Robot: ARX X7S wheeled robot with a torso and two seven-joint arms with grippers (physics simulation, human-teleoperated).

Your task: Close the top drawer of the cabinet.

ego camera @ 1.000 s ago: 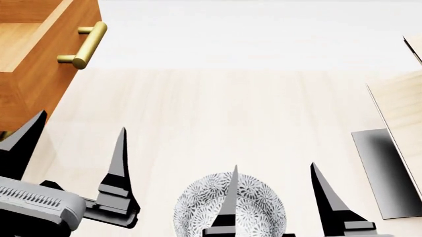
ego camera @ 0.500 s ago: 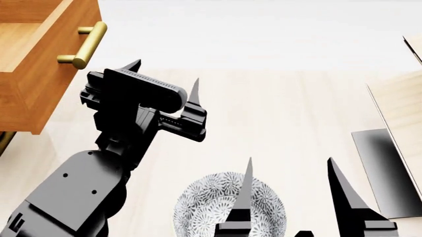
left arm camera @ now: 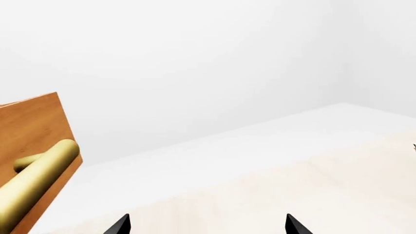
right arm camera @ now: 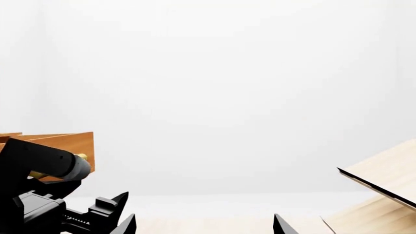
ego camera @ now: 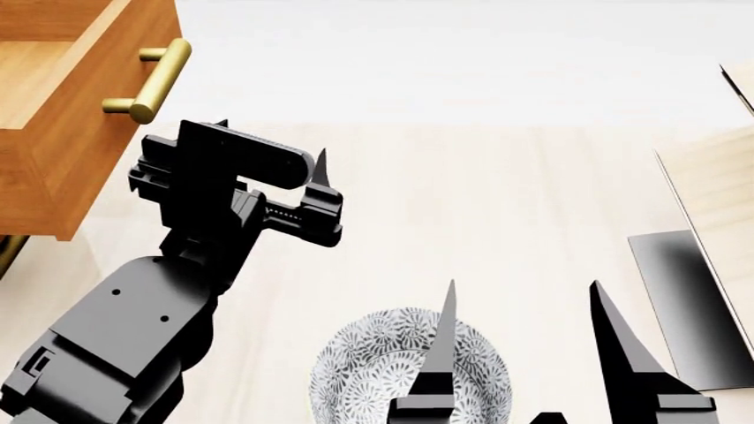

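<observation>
The top drawer [ego camera: 71, 97] is seen pulled out of the cabinet [ego camera: 10, 247]. Just beside its handle [ego camera: 151, 79], the left gripper [ego camera: 265, 146] is held with fingers apart, touching nothing. The right gripper [ego camera: 524, 305] is spread over the bowl [ego camera: 365, 362].

orange-brown top drawer [ego camera: 71, 132], brass handle [ego camera: 154, 79], grey-white flower-patterned bowl [ego camera: 365, 371].

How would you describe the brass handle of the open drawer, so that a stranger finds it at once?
Look at the orange-brown wooden cabinet on the robot's left. Its top drawer stands pulled out, showing a lighter wood inside. On the drawer's front sits the handle, a brass cylindrical bar on two short posts, the only shiny golden thing beside the black left gripper.
</observation>
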